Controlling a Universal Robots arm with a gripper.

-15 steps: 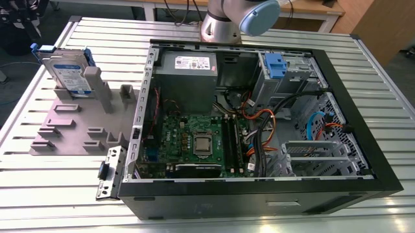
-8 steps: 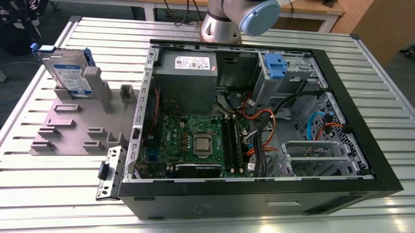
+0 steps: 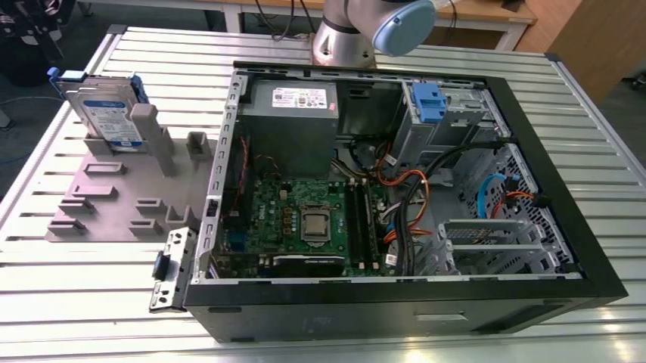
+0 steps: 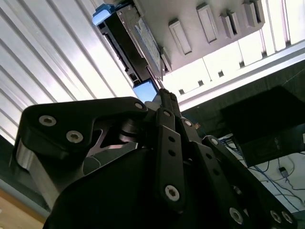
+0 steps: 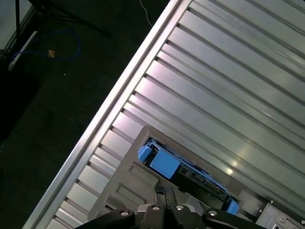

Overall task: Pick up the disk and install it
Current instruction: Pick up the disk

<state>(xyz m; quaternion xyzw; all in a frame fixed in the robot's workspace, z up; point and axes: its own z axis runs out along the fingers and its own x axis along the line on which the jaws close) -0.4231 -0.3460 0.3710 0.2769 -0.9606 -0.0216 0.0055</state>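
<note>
Slatted metal table (image 3: 591, 132), wooden desk (image 3: 485, 11) behind

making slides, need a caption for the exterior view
The disk stands upright in a grey fixture beside the open computer case on a slatted table.

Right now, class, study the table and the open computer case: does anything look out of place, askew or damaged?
Nothing looks spilled or broken. The disk stands on edge in a grey holder, outside the open computer case. One metal bracket sticks out tilted at the case's corner.
</note>
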